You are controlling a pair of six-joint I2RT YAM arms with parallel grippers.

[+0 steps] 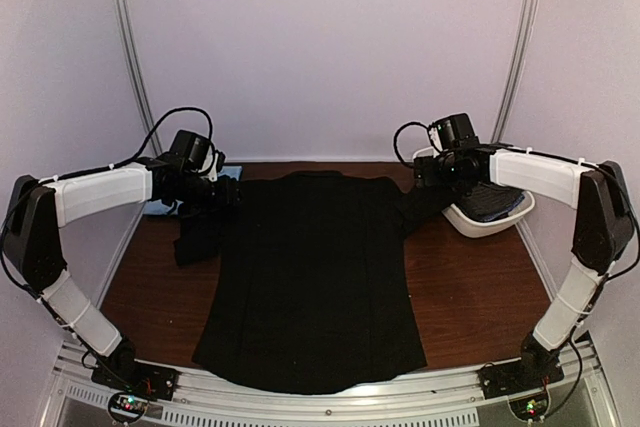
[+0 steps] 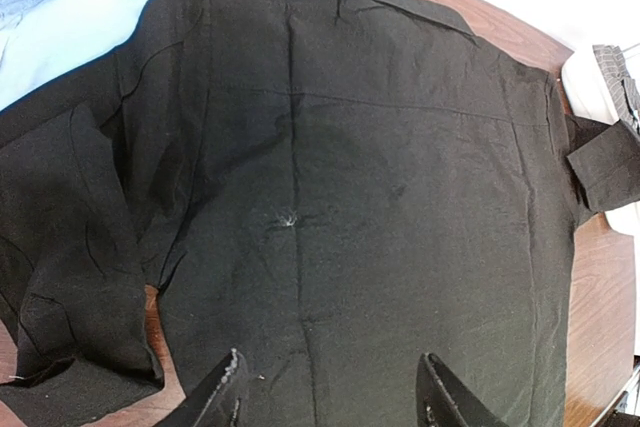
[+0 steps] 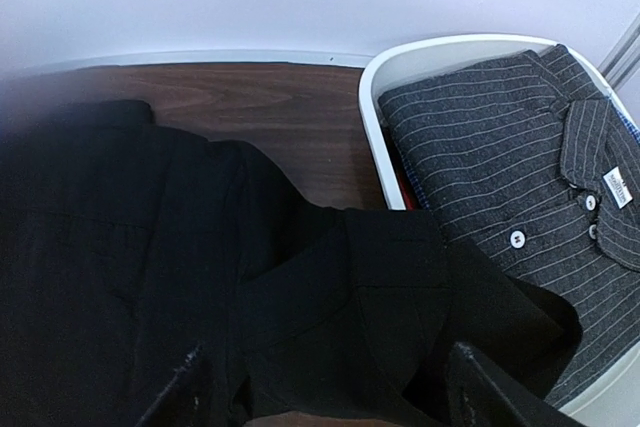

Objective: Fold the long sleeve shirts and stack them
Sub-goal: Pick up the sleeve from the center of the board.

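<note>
A plain black long sleeve shirt (image 1: 310, 277) lies flat, back up, in the middle of the table, collar at the far side. Its left sleeve (image 2: 70, 277) is bunched beside the body. Its right sleeve (image 3: 400, 317) reaches towards the tub, the cuff lying over the tub's edge. My left gripper (image 1: 215, 192) hovers open over the left shoulder; in the left wrist view (image 2: 335, 392) mostly black cloth (image 2: 380, 197) lies below it. My right gripper (image 1: 430, 179) is open above the right sleeve, which lies between the spread jaws in the right wrist view (image 3: 330, 387). A light blue shirt (image 2: 70, 17) lies at the far left.
A white oval tub (image 1: 515, 217) stands at the far right, its rim (image 3: 375, 107) beside the sleeve. It holds a folded dark grey striped shirt (image 3: 500, 157) with pale buttons. Bare brown tabletop (image 1: 470, 287) shows on both sides of the black shirt. White walls close in the back.
</note>
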